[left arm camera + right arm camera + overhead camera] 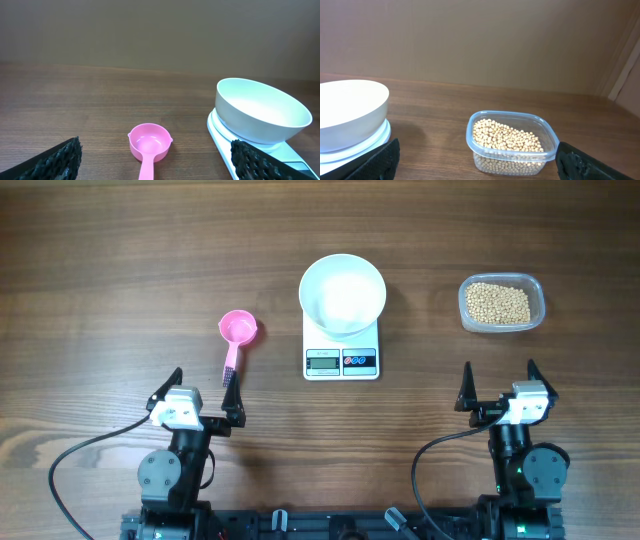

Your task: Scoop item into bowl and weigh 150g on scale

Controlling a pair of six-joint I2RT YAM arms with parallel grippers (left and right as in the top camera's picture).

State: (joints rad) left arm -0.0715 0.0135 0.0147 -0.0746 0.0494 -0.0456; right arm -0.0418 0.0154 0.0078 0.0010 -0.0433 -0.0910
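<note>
Pink scoop (238, 329) on wood table (100, 260) — clear plastic tub (538, 290) well apart, rt side.

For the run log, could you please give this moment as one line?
left gripper: open, empty; right gripper: open, empty; bowl: empty, on scale; beans: in tub; scoop: on table

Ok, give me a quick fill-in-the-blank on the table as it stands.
The bowl sits on the ____. The beans are in the clear ____. The pink scoop lies by the ____ claw. The right claw is ____.
Missing: scale, tub, left, open.
</note>
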